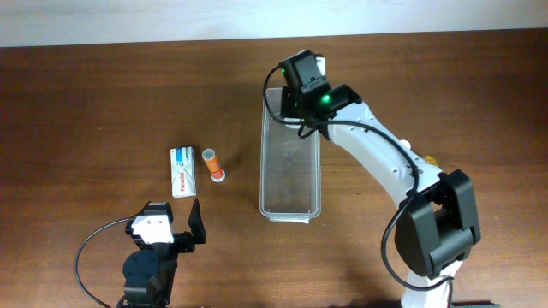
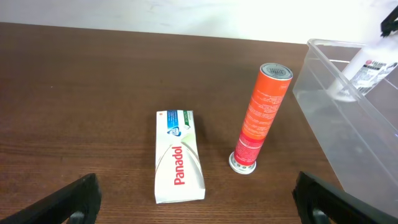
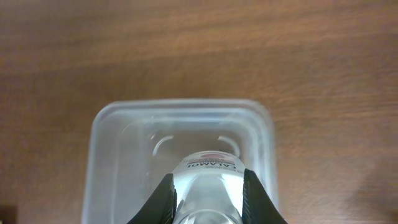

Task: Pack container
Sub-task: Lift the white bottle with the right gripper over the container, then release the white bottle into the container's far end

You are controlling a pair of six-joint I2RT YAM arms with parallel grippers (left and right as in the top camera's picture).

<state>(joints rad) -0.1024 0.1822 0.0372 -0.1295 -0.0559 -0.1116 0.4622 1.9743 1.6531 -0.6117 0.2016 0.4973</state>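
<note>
Overhead: container point(image 1: 290, 171) centre frame, long axis running top to bottom. Right hand point(image 1: 297, 107) sits over its upper end. Left hand point(image 1: 174, 218) lower left, released, well apart.
Left wrist: container at right edge.
Right wrist: hand clenched on white bottle point(image 3: 208, 180), above the container's end.

On the table point(image 1: 103, 103), your container point(image 1: 265, 162) runs lengthwise from 12 to 6 o'clock. The tube point(image 1: 212, 163) lies at its 9 o'clock. The box point(image 1: 182, 171) lies just beside the tube, again at 9 o'clock, not touching it. Your left gripper point(image 1: 177, 214) sits at the box's 6 o'clock. At the container's 12 o'clock end, your right gripper point(image 3: 208, 199) holds the bottle point(image 3: 210, 171).
</note>
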